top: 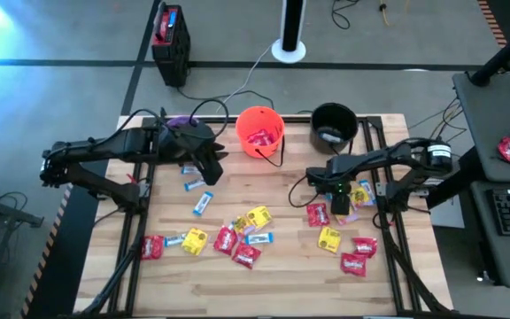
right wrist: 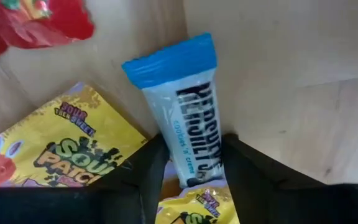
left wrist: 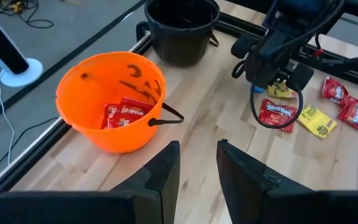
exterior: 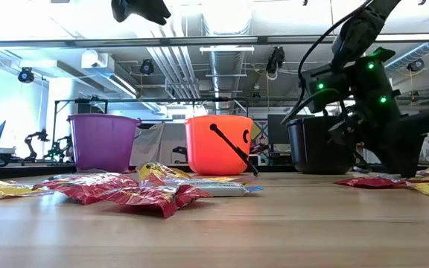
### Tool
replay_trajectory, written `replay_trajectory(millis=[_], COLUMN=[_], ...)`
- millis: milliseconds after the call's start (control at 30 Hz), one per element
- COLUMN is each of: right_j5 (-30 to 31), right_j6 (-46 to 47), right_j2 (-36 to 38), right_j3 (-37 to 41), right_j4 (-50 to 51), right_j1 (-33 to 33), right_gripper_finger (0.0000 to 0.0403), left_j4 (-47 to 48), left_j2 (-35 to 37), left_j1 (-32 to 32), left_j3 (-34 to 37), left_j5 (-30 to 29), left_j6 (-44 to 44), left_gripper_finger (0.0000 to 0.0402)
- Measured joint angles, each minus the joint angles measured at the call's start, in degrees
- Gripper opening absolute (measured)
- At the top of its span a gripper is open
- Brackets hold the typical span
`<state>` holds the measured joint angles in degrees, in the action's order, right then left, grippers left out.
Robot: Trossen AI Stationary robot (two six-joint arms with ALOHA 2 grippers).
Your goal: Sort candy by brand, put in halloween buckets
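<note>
Wooden worktop (top: pixel 264 275), candy strewn; right hand (right wrist: pixel 188 165) low over the right-side pile, fingers parted astride a blue-and-white bar (right wrist: pixel 182 118) to grip it. Left hand (left wrist: pixel 197 168) empty, narrowly parted, beside orange bucket (top: pixel 260 131)

Three round buckets stand upright along the bench's twelve o'clock edge: a purple bucket (exterior: pixel 103 141), an orange bucket (top: pixel 260 131) with red candy packets (left wrist: pixel 124 114) inside, and a black bucket (top: pixel 333 124). Red, yellow and blue-and-white candy packets (top: pixel 228 236) lie flat, scattered toward six o'clock. One blue-and-white bar (right wrist: pixel 185 112) lies at three o'clock.
</note>
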<state>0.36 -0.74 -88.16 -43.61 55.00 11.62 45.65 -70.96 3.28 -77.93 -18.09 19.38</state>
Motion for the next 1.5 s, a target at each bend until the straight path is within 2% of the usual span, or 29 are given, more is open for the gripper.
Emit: replay_trajectory(millis=[233,367,667,867,1067,1167,1267,1367,1500], right_j5=[-0.2,0.1,-0.1,-0.3,-0.8,-3.9,-4.3,-5.0,-5.2], right_j6=[1.4,1.1,1.6,0.2,0.1,0.5,2.5,4.5,6.8], right_j2=[-4.3,-4.8,-2.3,-1.9,-1.9,-1.9,-1.9,-1.9,-1.9], right_j3=[-4.0,-8.3,-14.2,-13.7,-13.7,-13.0,-11.0,-9.0,-7.7], right_j4=[0.8,-3.8,-3.9,-7.1,-8.9,-9.1,-10.8,-13.0,-14.3], right_j1=[0.0,0.0,0.0,0.0,0.3,1.1,1.8,2.3,2.4], right_gripper_finger=[0.0126,0.0116,0.0136,0.0130,0.0083,0.0058,0.0043,0.0049,0.0087], left_j4=[0.0,0.0,-0.1,-0.2,-0.2,-0.2,-0.2,-0.2,-0.4], left_j2=[-0.1,-0.1,-0.1,-0.1,-0.1,-0.1,-0.1,-0.1,-0.2], left_j1=[-0.2,-0.2,-0.2,-0.2,-0.2,-0.2,-0.2,-0.2,-0.2], left_j3=[0.0,0.0,0.0,0.0,0.0,0.0,0.0,0.1,0.1], left_j5=[0.0,-0.7,-1.0,-1.1,-1.1,-1.1,-1.1,-1.1,-1.1], left_j6=[0.0,-0.2,-0.9,-0.9,-0.9,-0.9,-1.2,-2.0,-2.3], left_gripper_finger=[0.0091,0.0091,0.0091,0.0091,0.0091,0.0091,0.0091,0.0091,0.0091])
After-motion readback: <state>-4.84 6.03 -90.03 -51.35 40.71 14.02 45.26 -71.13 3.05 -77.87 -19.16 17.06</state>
